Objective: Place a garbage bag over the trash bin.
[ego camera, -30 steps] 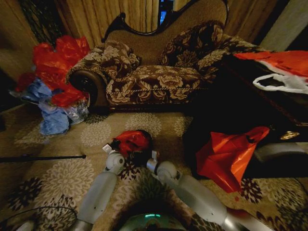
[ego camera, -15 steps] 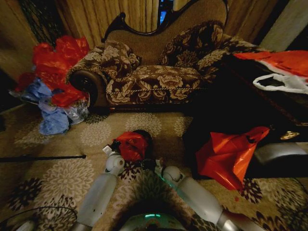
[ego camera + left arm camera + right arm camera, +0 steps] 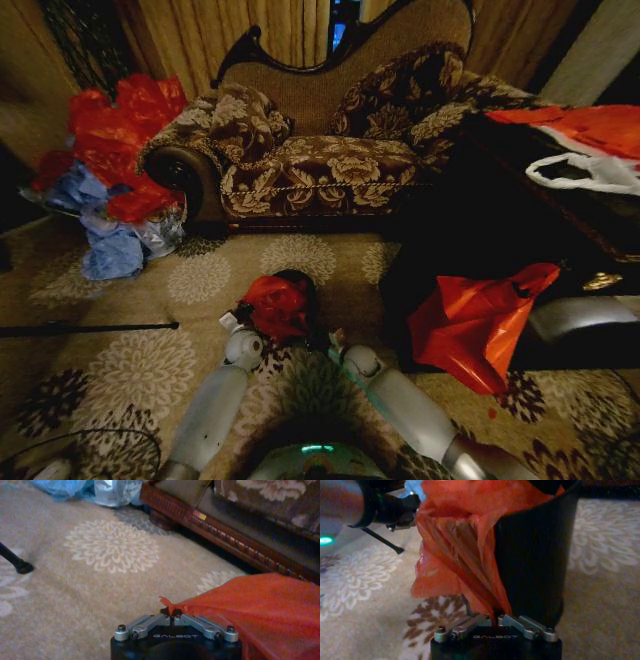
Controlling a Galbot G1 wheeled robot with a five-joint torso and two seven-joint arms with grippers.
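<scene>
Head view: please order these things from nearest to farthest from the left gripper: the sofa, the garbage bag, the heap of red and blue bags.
1. The garbage bag, pinched in the left gripper, draped on the trash bin.
2. The heap of red and blue bags, far to the robot's left on the carpet.
3. The sofa, straight ahead; its near arm is about as close as the heap, too close to call.

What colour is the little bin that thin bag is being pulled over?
Black: the trash bin is plain and dark beside the red garbage bag, clearest in the right wrist view.
</scene>
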